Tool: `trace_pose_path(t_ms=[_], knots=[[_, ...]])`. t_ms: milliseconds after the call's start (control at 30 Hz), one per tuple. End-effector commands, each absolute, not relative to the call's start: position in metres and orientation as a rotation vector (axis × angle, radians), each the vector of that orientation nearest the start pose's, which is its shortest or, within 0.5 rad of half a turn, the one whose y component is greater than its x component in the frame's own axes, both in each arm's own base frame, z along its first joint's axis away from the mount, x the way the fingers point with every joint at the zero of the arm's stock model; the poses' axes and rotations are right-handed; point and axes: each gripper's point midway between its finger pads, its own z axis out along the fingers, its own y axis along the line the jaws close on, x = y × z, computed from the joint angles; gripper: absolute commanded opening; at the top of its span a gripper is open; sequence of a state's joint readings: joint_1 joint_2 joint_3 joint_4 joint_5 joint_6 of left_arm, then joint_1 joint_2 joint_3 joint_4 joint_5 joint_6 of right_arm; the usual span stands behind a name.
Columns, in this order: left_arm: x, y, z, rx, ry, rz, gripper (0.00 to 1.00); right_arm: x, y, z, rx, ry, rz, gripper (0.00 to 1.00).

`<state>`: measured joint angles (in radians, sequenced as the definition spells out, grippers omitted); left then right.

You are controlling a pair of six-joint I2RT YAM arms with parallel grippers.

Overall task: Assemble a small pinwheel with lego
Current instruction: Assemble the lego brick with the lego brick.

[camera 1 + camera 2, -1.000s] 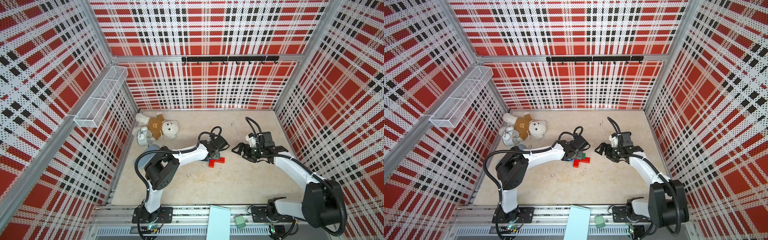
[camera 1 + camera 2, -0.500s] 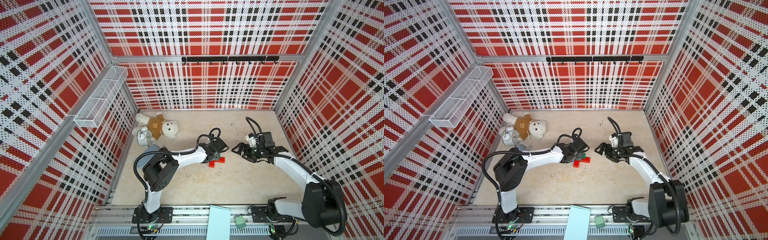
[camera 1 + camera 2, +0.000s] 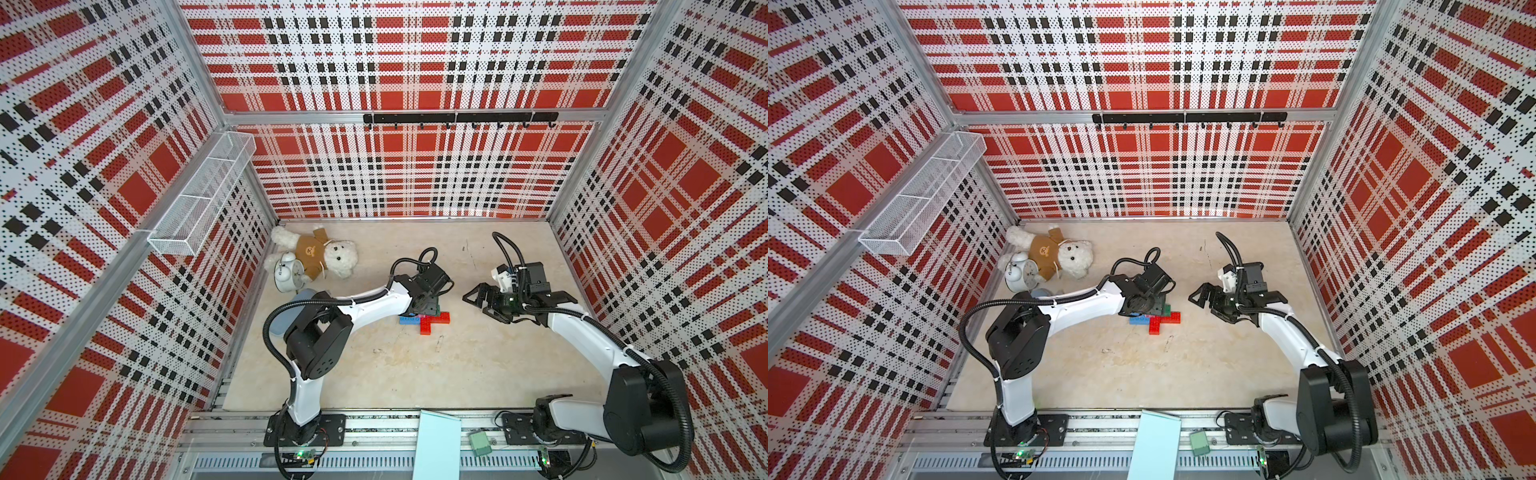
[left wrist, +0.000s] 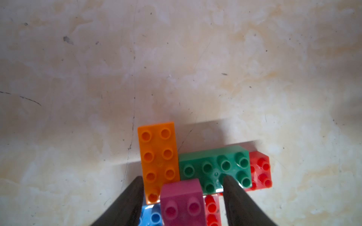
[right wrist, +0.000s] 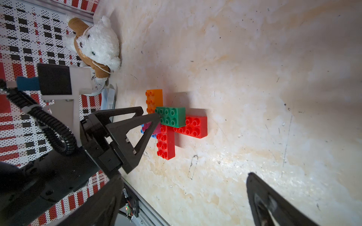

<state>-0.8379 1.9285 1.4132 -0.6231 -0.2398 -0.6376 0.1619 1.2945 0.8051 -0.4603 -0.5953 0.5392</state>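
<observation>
Lego pinwheel near its finish: on the bench [image 3: 415,374] the pinwheel [image 3: 424,321] lies flat between the two arms. Its orange brick [image 4: 157,156], green brick [image 4: 213,168], red bricks [image 5: 194,127] and blue brick [image 4: 153,216] fan round a pink square [image 4: 182,203] at the hub. We see the left tool [image 4: 183,178] astride that pink square, its fingers [image 4: 129,205] parted with a gap on either side, gripping nothing. The right tool [image 5: 183,176] hangs wide open and empty, near the bricks but apart from them. We judge the build all but done: every colour sits in the cross, and we see no loose brick. What seems left is lifting the left tool clear. Whether the pink square is pressed fully home we cannot tell.
</observation>
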Motion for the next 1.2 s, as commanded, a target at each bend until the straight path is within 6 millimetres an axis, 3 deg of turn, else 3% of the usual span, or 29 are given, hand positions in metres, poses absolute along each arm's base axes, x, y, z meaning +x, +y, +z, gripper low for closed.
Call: trace_pose_path(t_ms=[0,167,300,367,633,1000,1167], knots=[[0.336,-0.308,0.104,0.203,2.624,-0.199,0.67,0.307,0.149,0.151,0.193,2.500,1.044,1.00],[0.314,-0.302,0.119,0.189,2.640,-0.300,0.50,0.301,0.152,0.156,0.170,2.483,1.074,0.99],[0.298,-0.301,0.129,0.181,2.643,-0.385,0.29,0.288,0.163,0.160,0.119,2.468,1.123,0.97],[0.295,-0.299,0.129,0.170,2.655,-0.400,0.24,0.279,0.170,0.160,0.104,2.470,1.151,0.94],[0.303,-0.298,0.110,0.162,2.697,-0.368,0.15,0.261,0.181,0.149,0.112,2.486,1.196,0.86],[0.313,-0.305,0.093,0.173,2.724,-0.357,0.11,0.259,0.181,0.146,0.119,2.494,1.192,0.84],[0.314,-0.310,0.094,0.182,2.718,-0.381,0.06,0.259,0.182,0.145,0.120,2.496,1.193,0.83]])
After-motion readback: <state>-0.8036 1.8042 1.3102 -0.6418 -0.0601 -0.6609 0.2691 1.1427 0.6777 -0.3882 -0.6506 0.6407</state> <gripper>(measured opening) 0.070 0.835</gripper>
